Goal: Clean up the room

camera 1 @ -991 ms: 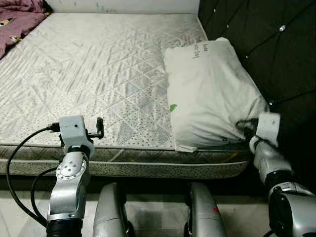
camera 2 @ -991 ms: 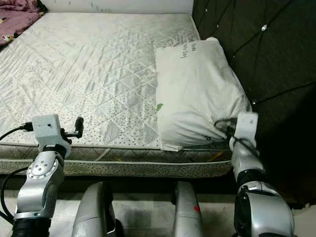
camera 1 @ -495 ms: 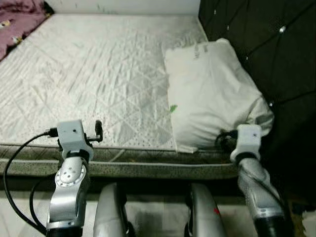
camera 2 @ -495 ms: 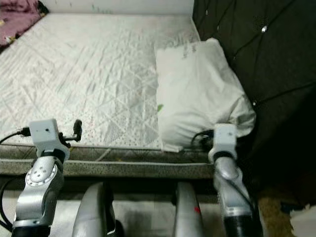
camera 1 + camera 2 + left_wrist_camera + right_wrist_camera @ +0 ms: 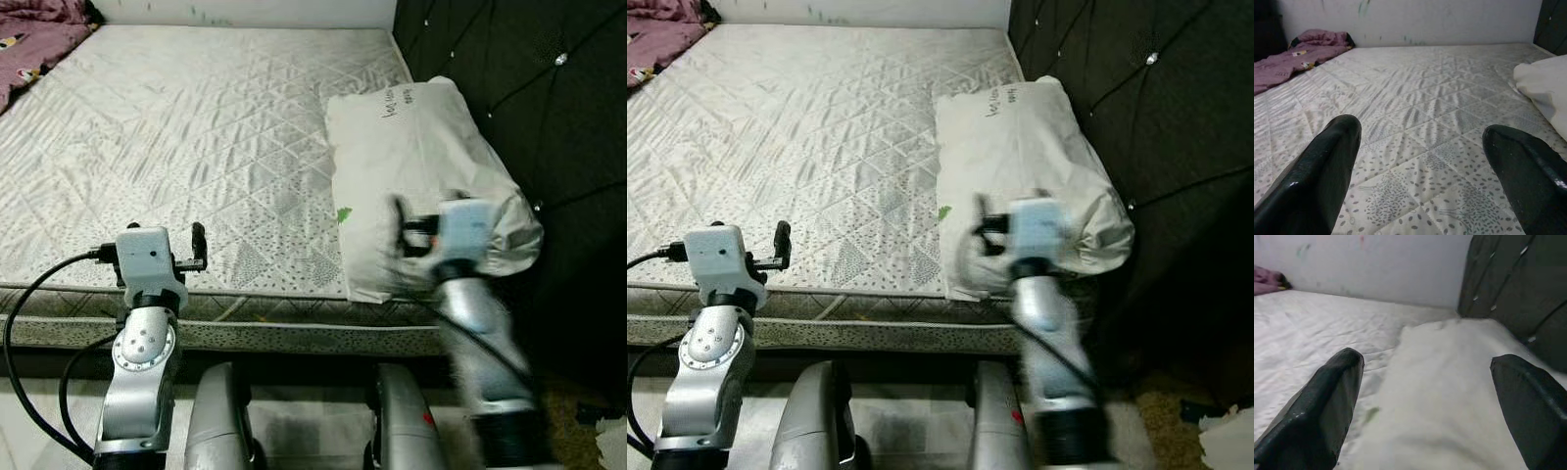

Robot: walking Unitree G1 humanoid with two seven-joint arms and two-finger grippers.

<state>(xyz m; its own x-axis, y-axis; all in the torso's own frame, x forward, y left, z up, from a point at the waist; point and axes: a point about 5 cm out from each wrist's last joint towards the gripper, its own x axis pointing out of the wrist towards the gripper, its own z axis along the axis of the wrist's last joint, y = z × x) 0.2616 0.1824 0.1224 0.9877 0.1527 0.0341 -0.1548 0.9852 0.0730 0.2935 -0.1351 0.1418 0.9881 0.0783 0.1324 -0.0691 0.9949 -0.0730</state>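
one mattress, one pillow, one purple blanket, one headboard.

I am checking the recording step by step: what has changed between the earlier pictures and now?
The right end effector swung from the pillow's near right corner, beside the headboard, across to its near left part, fingers open, holding nothing. The left end effector stayed open over the mattress edge; the pillow kept its place.

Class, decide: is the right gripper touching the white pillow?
Apart. The right wrist view shows the right gripper open, its fingers hovering before the pillow.
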